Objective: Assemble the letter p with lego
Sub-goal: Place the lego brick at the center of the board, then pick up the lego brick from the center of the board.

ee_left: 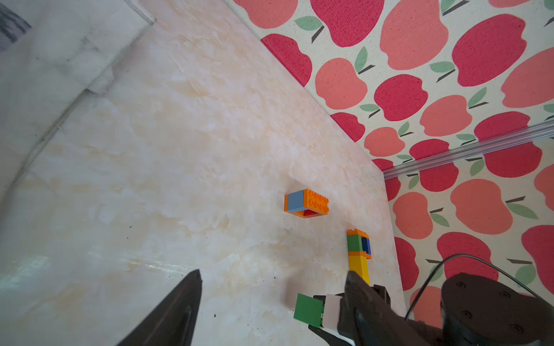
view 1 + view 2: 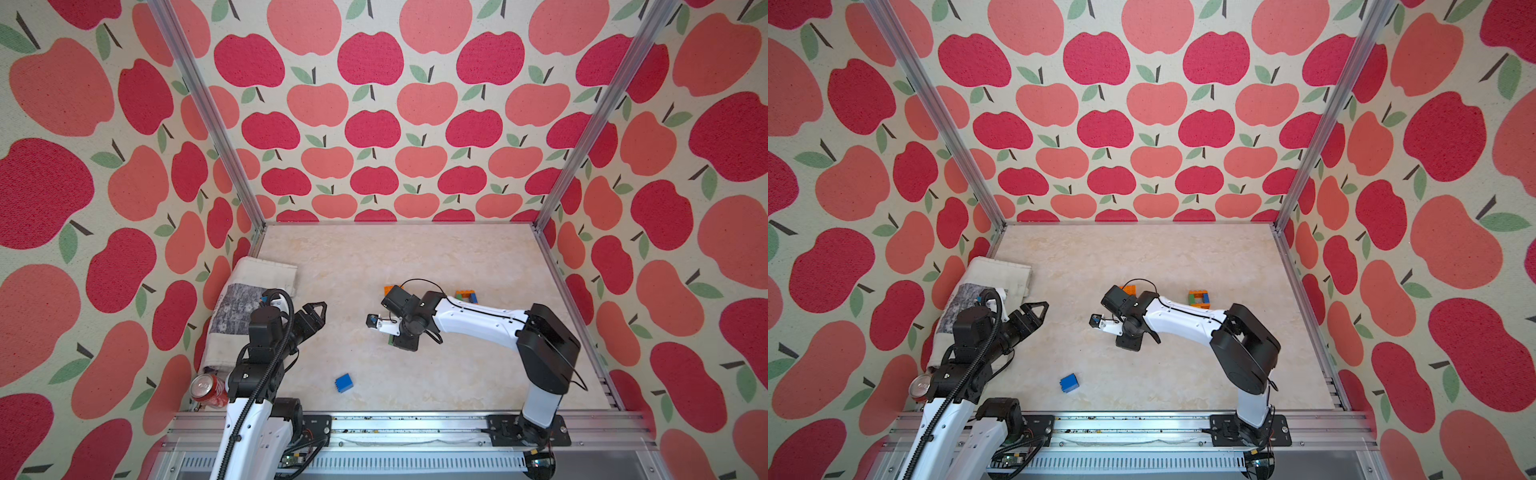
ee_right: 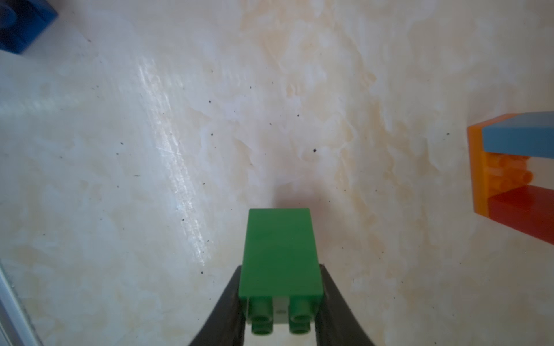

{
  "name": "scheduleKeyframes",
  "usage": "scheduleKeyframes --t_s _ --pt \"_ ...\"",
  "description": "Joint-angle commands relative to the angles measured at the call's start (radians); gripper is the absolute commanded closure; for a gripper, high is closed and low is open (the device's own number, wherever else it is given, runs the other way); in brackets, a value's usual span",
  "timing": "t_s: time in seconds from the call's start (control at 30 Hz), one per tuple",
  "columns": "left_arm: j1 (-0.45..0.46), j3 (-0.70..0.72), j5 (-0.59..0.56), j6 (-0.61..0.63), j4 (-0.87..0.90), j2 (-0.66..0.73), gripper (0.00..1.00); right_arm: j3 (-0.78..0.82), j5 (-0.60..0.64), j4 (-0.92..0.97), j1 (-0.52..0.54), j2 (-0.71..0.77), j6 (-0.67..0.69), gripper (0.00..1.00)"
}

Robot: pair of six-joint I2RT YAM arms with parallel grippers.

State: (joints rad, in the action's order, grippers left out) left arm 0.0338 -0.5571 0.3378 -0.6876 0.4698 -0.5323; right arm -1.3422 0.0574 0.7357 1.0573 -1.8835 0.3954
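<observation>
Right wrist: right claw (image 3: 281,299) pinched the green brick (image 3: 280,251) by its sides, likely freeing its base; left claw (image 1: 272,274) gaped empty.

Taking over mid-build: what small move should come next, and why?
Probably ease the right tool, shut on the green brick, toward the yellow end of the orange-green-blue build: it reads as a P loop with a short stem. The left tool is open, empty.

- Walls (image 2: 374,124): cream, patterned with red and salmon apples, green leaves.
- Counter (image 2: 353,257): pale marbled beige.
- Cloth (image 2: 266,274): white, grey print.
- Can (image 2: 210,390): red.
- Loose brick (image 2: 344,381) at seven o'clock: blue.
- Held brick (image 3: 281,254): green.
- Frame of bricks (image 1: 305,203): orange, light blue, red.
- Stack (image 1: 358,251): orange, green, blue, yellow.
</observation>
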Motion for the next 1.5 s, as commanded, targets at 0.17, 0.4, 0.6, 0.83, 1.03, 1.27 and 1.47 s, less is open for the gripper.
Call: scheduleKeyframes --t_s 0.17,0.4,0.6,0.83,1.03,1.27,1.47 --pt "-0.011 -0.004 -0.018 0.06 0.095 0.035 0.22 -0.19 0.06 0.299 0.021 -0.128 0.085 0.89" --pt "-0.016 0.006 -0.016 0.062 0.096 0.041 0.22 -0.325 0.111 0.396 0.031 -0.247 0.148 0.85" --pt "-0.019 0.008 -0.011 0.064 0.096 0.041 0.22 -0.353 0.111 0.361 0.038 -0.238 0.167 0.59" --pt "-0.023 0.005 -0.003 0.065 0.103 0.045 0.21 -0.321 0.033 0.291 0.037 -0.121 0.169 0.37" --pt "-0.022 0.0 -0.02 0.062 0.128 0.097 0.21 -0.231 -0.08 0.178 0.069 0.01 0.209 0.37" --pt "-0.021 -0.016 -0.066 0.068 0.147 0.215 0.21 -0.139 -0.101 -0.006 0.188 0.044 0.29 0.37" --pt "-0.021 -0.051 -0.098 0.081 0.162 0.314 0.2 -0.138 -0.16 -0.114 0.244 -0.013 0.307 0.36"
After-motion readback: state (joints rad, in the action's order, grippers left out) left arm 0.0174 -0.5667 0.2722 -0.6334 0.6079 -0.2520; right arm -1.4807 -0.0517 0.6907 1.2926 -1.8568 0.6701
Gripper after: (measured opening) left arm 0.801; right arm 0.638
